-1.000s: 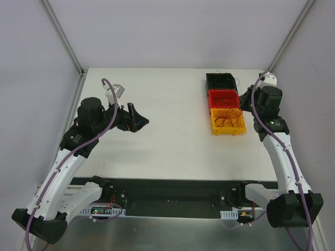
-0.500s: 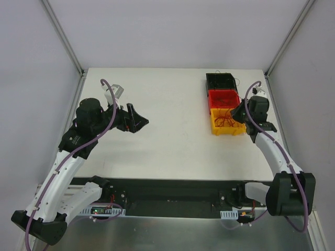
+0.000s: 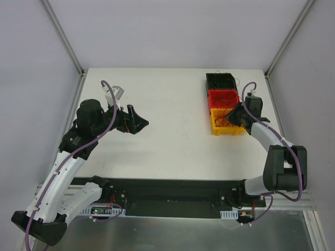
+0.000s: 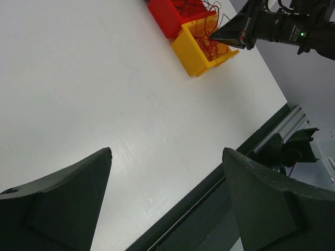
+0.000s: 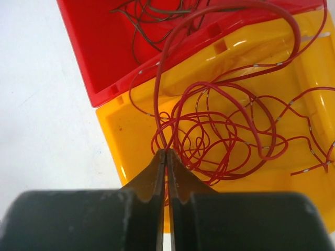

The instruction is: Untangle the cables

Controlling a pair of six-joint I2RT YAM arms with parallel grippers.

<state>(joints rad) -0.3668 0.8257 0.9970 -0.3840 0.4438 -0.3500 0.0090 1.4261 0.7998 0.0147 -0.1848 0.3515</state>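
Where the top external view takes in the whole worktop [image 3: 172, 130], the cables [image 3: 226, 120] lie as a loose red tangle in the yellow bin [image 3: 229, 130] at the right side, with a red bin [image 3: 224, 98] and a black bin [image 3: 220, 80] in a row beyond it. The right pincer [image 3: 234, 116] reaches into the yellow bin at the tangle's edge, but its closure cannot be judged at this range. The left pincer [image 3: 137, 120] hangs over the left half of the worktop, well apart from the bins. In the left wrist view, the left pincer [image 4: 166, 152] stands spread wide over bare worktop [image 4: 104, 78] with nothing between its jaws. The yellow bin [image 4: 194, 58], the cables [image 4: 209, 44] and the right pincer [image 4: 215, 35] show far off at top right. In the right wrist view, the right pincer [image 5: 166, 152] is pressed together over the near wall of the yellow bin [image 5: 118, 151], pinching one red strand of the cables [image 5: 225, 130]. That strand rises from the tips and arches across the red bin [image 5: 94, 52]. The rest of the tangle lies just beyond the tips on the bin floor. Darker strands [image 5: 146, 18] lie in the red bin.
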